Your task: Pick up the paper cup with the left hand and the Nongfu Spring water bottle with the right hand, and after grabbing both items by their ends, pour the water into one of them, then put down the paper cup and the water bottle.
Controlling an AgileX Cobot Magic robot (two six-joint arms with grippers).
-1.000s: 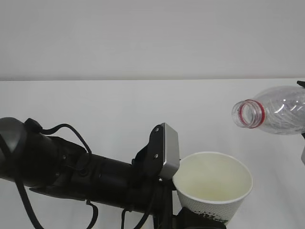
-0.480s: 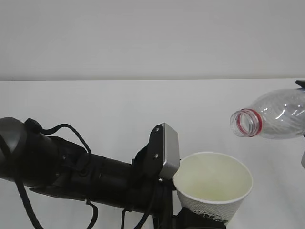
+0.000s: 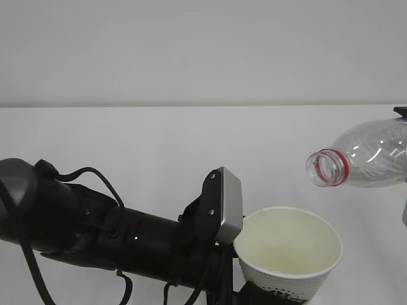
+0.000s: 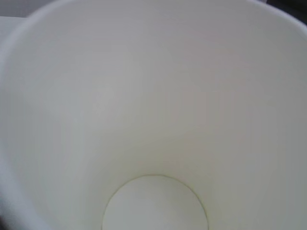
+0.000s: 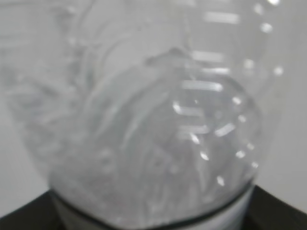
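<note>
The left hand point(image 3: 127, 238) reaches in from the lower left, and the paper cup point(image 3: 289, 251) sits upright at its tip. Its black fingers are partly cut off by the bottom edge, but show against the cup's lower side, holding it. The right hand is nearly out of view — just a dark sliver at the right edge — so its grip cannot be made out. The water bottle point(image 3: 362, 155) lies almost horizontal, its open red-ringed mouth above and to the right of the cup, apart from it. The label is cut off. The left wrist view is filled by the cup's cream inside point(image 4: 153, 120); no water shows. The right wrist view is a blurred clear bottle wall point(image 5: 153, 124). A white table point(image 3: 159, 140) meets a pale grey wall point(image 3: 191, 51).
</note>
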